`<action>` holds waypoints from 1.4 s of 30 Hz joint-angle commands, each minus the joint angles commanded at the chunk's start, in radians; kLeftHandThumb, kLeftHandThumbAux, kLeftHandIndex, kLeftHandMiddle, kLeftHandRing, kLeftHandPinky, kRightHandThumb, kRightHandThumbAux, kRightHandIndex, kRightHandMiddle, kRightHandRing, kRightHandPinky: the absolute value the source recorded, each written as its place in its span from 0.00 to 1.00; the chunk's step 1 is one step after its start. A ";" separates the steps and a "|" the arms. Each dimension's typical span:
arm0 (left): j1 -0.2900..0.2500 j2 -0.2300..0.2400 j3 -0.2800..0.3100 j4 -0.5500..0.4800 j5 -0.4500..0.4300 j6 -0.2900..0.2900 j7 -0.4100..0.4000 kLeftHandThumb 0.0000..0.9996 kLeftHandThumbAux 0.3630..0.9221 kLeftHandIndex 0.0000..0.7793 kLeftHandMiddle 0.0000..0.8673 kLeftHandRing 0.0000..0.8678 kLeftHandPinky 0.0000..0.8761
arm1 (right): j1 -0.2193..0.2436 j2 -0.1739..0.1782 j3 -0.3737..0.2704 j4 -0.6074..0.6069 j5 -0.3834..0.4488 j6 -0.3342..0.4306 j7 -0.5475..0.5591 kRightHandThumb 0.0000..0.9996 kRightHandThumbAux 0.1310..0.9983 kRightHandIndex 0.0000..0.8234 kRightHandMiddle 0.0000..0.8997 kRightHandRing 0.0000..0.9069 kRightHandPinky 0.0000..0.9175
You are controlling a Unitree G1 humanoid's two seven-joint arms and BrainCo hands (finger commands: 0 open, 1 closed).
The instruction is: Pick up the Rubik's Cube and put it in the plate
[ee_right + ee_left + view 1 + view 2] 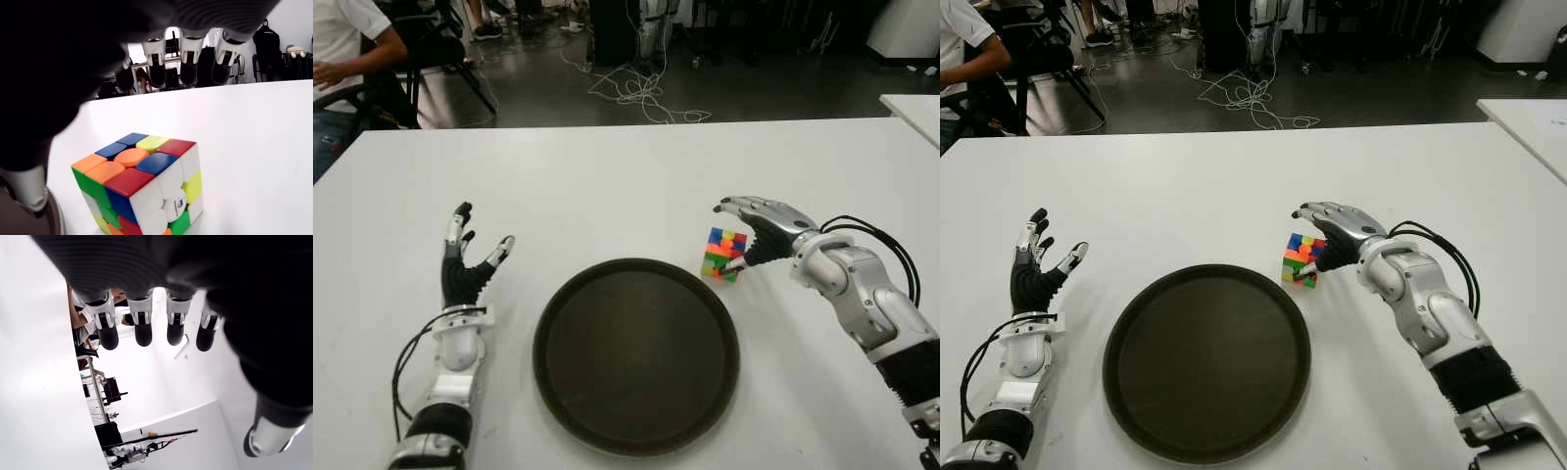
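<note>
White bench (626,176) in a workshop, dark floor with loose cables (641,93) beyond the far edge and a seated person (342,49) at far left. Round dark plate (636,354) near centre, nothing in it. Rubik's Cube (724,255) upright on the bench just beyond the plate's far-right rim, apparently clear of it. Right hand (754,230) arched over the cube from the right, fingers (188,66) extended and uncurled above its top face, thumb low beside the side nearest the plate; in the right wrist view no pad pressed against a face, hence not yet gripping. Left hand (465,259) left of the plate, fingers spread and holding nothing, idle. Step in hand, judged: closing on the cube before the lift. Risks from here: a thumb tip catching a lower edge and tipping or sliding the cube toward the rim; a pinch on smooth stickered faces slipping during the lift; layers twisting under an off-centre squeeze; a low carry striking the raised rim and dropping the cube short of the plate.
</note>
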 joint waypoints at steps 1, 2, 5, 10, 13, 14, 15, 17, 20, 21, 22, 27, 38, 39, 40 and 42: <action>0.000 0.000 0.000 0.001 0.000 -0.002 0.000 0.28 0.57 0.00 0.03 0.01 0.01 | -0.001 0.000 0.001 -0.001 -0.001 0.001 0.001 0.00 0.56 0.00 0.00 0.00 0.00; 0.000 0.000 0.000 0.001 0.000 -0.003 0.000 0.28 0.56 0.00 0.03 0.01 0.01 | -0.001 0.001 0.001 -0.001 -0.002 0.002 0.001 0.00 0.56 0.00 0.00 0.00 0.00; -0.001 0.003 -0.002 0.004 0.007 -0.006 0.004 0.27 0.56 0.00 0.03 0.01 0.02 | -0.002 0.002 0.003 0.000 -0.002 0.002 -0.001 0.00 0.56 0.00 0.00 0.00 0.00; 0.001 0.005 -0.004 0.005 0.015 -0.009 0.013 0.28 0.56 0.01 0.04 0.03 0.04 | -0.003 0.003 0.007 0.004 -0.003 -0.001 -0.003 0.00 0.54 0.00 0.00 0.00 0.00; 0.002 0.002 -0.001 0.005 0.011 -0.010 0.012 0.29 0.56 0.02 0.05 0.03 0.04 | -0.004 0.003 0.008 0.004 -0.003 -0.005 -0.002 0.00 0.53 0.00 0.00 0.00 0.00; 0.002 0.001 0.000 0.005 0.010 -0.010 0.011 0.29 0.56 0.02 0.05 0.03 0.04 | -0.004 0.003 0.008 0.004 -0.003 -0.005 -0.001 0.00 0.53 0.00 0.00 0.00 0.00; 0.002 0.001 0.000 0.005 0.009 -0.010 0.011 0.29 0.56 0.02 0.05 0.04 0.04 | -0.004 0.003 0.009 0.004 -0.003 -0.005 -0.001 0.00 0.53 0.00 0.00 0.00 0.00; 0.002 0.000 0.001 0.006 0.008 -0.009 0.010 0.29 0.56 0.02 0.06 0.04 0.04 | -0.004 0.003 0.010 0.003 -0.003 -0.004 0.002 0.00 0.54 0.00 0.00 0.00 0.00; 0.000 0.001 0.002 0.010 0.005 -0.007 0.006 0.29 0.55 0.01 0.06 0.04 0.04 | -0.006 0.005 0.014 0.002 -0.004 0.002 0.012 0.00 0.54 0.00 0.00 0.00 0.00; 0.000 0.001 0.002 0.011 0.005 -0.006 0.005 0.29 0.54 0.01 0.05 0.03 0.03 | -0.007 0.006 0.016 0.002 -0.004 0.003 0.014 0.00 0.54 0.00 0.00 0.00 0.00; 0.000 0.001 0.002 0.012 0.005 -0.006 0.005 0.29 0.54 0.01 0.05 0.03 0.03 | -0.007 0.007 0.017 0.002 -0.004 0.004 0.015 0.00 0.54 0.00 0.00 0.00 0.00; -0.002 0.005 0.001 0.017 0.009 -0.008 0.008 0.29 0.54 0.01 0.04 0.02 0.02 | -0.007 0.012 0.022 0.007 -0.006 0.002 0.010 0.00 0.53 0.00 0.00 0.00 0.00; 0.002 0.001 0.004 0.005 0.000 -0.012 -0.001 0.30 0.58 0.01 0.04 0.02 0.03 | 0.004 0.025 0.022 0.022 0.002 -0.006 -0.016 0.00 0.53 0.00 0.00 0.00 0.00; 0.002 0.001 0.004 0.004 -0.001 -0.011 -0.003 0.30 0.58 0.01 0.04 0.02 0.03 | 0.005 0.025 0.022 0.022 0.002 -0.007 -0.017 0.00 0.53 0.00 0.00 0.00 0.00; 0.002 0.001 0.004 0.003 -0.003 -0.011 -0.005 0.29 0.58 0.01 0.04 0.02 0.03 | 0.006 0.025 0.022 0.022 0.001 -0.008 -0.019 0.00 0.53 0.00 0.00 0.00 0.00; 0.004 0.001 0.004 0.001 -0.002 -0.011 -0.005 0.29 0.57 0.01 0.04 0.02 0.02 | 0.007 0.024 0.025 0.026 -0.001 -0.010 -0.021 0.00 0.53 0.00 0.00 0.00 0.00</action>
